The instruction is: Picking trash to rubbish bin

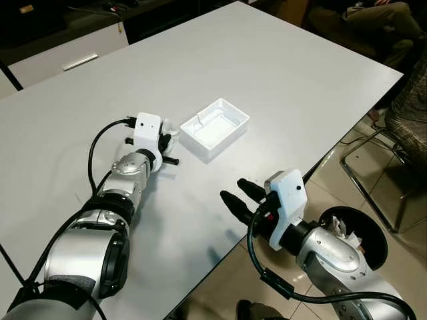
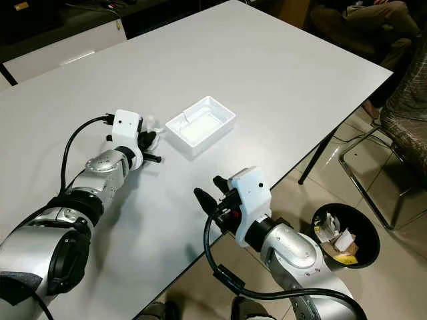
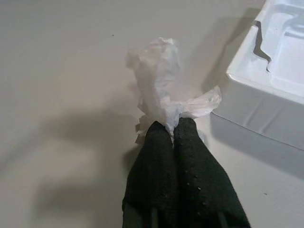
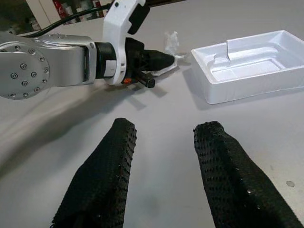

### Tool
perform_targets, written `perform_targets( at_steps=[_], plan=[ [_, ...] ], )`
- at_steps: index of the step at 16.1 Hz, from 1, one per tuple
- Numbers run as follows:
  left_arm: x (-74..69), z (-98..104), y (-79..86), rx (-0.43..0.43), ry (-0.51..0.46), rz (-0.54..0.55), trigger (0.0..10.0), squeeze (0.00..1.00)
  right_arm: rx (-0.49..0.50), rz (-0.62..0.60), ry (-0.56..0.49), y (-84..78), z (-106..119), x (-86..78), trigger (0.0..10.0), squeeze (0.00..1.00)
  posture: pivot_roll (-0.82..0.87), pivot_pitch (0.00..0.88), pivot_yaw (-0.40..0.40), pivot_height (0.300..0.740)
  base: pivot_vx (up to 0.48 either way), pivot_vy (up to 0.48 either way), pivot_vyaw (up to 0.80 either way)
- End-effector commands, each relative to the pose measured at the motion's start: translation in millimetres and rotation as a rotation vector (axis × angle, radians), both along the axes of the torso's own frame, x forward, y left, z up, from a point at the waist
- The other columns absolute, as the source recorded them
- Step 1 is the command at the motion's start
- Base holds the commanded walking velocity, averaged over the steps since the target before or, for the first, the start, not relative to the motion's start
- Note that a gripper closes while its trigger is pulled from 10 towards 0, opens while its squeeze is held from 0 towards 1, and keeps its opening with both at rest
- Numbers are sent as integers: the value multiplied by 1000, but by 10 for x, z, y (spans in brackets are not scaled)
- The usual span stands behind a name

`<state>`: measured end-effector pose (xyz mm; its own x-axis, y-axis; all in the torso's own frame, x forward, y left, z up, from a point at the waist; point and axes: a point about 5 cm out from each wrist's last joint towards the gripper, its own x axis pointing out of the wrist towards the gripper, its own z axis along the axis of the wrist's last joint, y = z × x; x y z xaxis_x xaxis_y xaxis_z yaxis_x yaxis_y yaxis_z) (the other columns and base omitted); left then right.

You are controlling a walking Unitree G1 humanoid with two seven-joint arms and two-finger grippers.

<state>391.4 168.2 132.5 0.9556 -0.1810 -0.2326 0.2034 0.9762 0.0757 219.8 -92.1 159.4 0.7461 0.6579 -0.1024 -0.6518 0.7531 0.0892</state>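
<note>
On the white counter [image 1: 280, 73], the left pincer [image 3: 172, 129] is pinched shut on a crumpled tissue [image 3: 159, 71] at nine o'clock of the white tray [image 1: 215, 127]. Right pincer [image 4: 164, 156] hovers wide. The grasp looks made; next, carry it to the bin [image 2: 347, 237] at four o'clock.

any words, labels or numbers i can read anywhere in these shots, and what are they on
No text can be read anywhere in these views.
The white tray, crumpled tissue and table carry no print.
Red items on a shelf may bear labels, but they are too small and blurred to read.
</note>
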Motion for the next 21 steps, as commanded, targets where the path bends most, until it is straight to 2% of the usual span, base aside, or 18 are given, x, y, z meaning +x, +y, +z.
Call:
perform_targets(
  at_steps=[1,3,5,6,9,10,11,13,14,15,16,17,18,19,20,21],
  plan=[
    [29,72,10,-3,-18,-6,0,0,-10,4,4,15,-11,-14,10000,0,-93,148,17,740,0,0,0],
    [37,125,42,-48,-46,-12,0,0,-12,-9,-8,16,-9,5,10000,0,-85,143,24,740,0,0,0],
    [38,285,163,-158,-153,-27,0,0,-26,-126,-53,-72,1,101,10000,0,-83,126,39,740,0,0,0],
    [38,285,163,-158,-153,-27,0,0,-26,-126,-53,-72,1,101,10000,0,-83,126,39,740,0,0,0],
    [-49,544,318,-362,-342,-87,0,0,-32,-215,-80,-169,8,148,10000,0,-76,108,48,740,0,0,0],
    [-125,648,357,-450,-403,-121,0,0,-27,-239,-88,-190,15,162,10000,0,-73,101,48,740,0,0,0],
    [-306,830,350,-629,-478,-221,0,0,-20,-270,-103,-207,20,184,10000,0,-68,91,48,740,0,0,0],
    [-510,938,263,-761,-503,-312,0,0,-23,-292,-118,-216,22,204,10000,0,-60,70,49,740,0,0,0],
    [-699,930,147,-758,-498,-370,0,0,-30,-322,-119,-237,14,241,10000,0,-58,55,46,740,0,0,0],
    [-878,768,-21,-533,-435,-425,0,0,-49,-345,-132,-270,17,264,10000,0,-54,44,37,740,0,0,0],
    [-1001,586,-155,-250,-375,-477,0,0,-40,-368,-135,-305,18,277,10000,0,-47,36,26,740,0,0,0],
    [-1036,494,-175,-200,-336,-458,0,0,-32,-386,-136,-324,15,285,10000,0,-40,36,18,740,0,0,-800],
    [-1091,423,-171,-171,-314,-383,0,0,-29,-419,-142,-354,4,306,10000,0,-44,35,17,740,0,0,-800],
    [-1125,430,-172,-213,-310,-334,784,0,-34,-427,-148,-361,3,315,10000,0,-44,37,13,740,0,0,-800],
    [-1150,468,-178,-204,-326,-301,4510,0,-35,-434,-150,-373,5,322,10000,0,-45,41,8,740,0,0,-800],
    [-1169,486,-181,-202,-338,-263,10000,0,-41,-443,-152,-382,-2,320,10000,0,-42,38,1,740,0,0,-800]
  ],
)
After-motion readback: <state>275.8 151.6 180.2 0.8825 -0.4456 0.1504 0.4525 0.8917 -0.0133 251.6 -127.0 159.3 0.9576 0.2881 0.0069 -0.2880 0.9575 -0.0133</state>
